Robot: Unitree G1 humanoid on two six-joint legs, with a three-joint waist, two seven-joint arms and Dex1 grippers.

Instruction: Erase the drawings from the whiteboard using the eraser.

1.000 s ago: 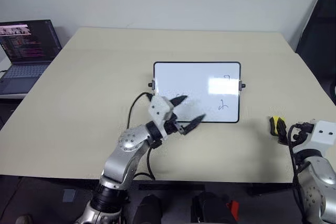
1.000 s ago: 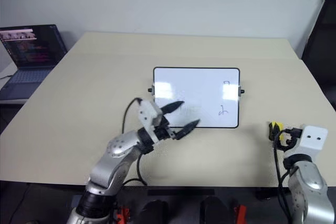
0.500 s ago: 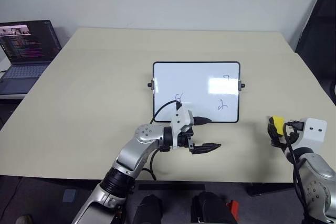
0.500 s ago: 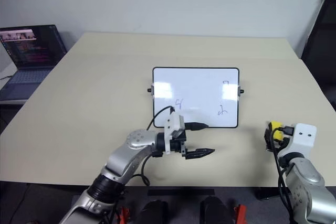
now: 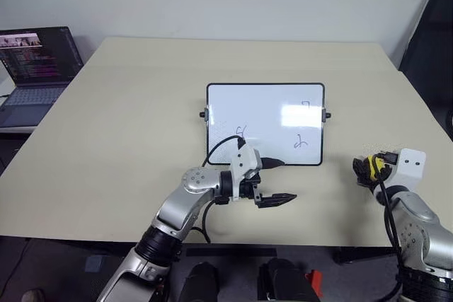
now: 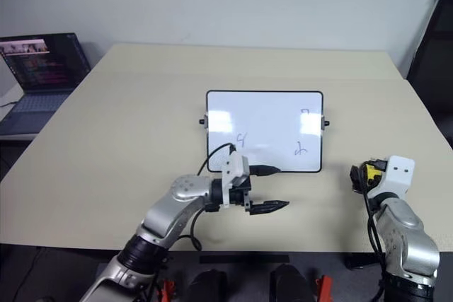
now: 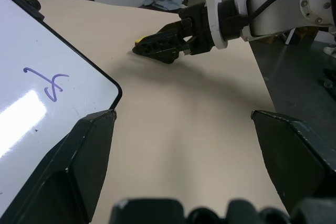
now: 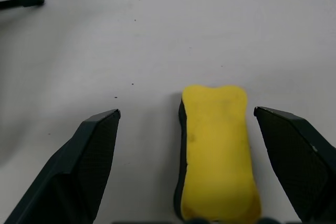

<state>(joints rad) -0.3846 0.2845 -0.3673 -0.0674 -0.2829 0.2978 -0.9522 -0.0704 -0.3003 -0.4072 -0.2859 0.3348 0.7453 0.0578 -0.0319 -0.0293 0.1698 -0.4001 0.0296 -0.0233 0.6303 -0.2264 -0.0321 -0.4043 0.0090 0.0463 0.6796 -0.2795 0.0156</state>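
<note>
We look down on a beige worktop (image 5: 127, 125). The whiteboard (image 5: 265, 123) stands at centre frame, long side across, with three drawings (image 5: 301, 141) on it: one at lower left of the board, two stacked near its right edge. A laptop (image 5: 32, 68) stands open at the far left edge of the frame.

The left pincer (image 5: 272, 180) sits just below the whiteboard's lower edge, pointing toward the right of the frame, fingers spread wide with nothing between them. The upper finger overlaps the board's lower frame; we cannot tell whether it touches.

The right pincer (image 5: 364, 172) is at lower right. From the head views we see only a bit of yellow at its tips. The right wrist view resolves this: the eraser (image 8: 218, 150) lies on the worktop between the two fingers (image 8: 86, 166), nearer one than the other, a gap on both sides. Fingers wide, not gripping. The left wrist view adds the whiteboard's rounded corner with one drawing beside it, and the right pincer (image 7: 157, 45) low on the worktop beyond, yellow at its tip.

Against a second ago: the left pincer was over the lower left of the board and now lies below the board's edge, uncovering the lower-left drawing. The right pincer has shifted up-frame and leftward around the eraser. Whiteboard and drawings unchanged.
</note>
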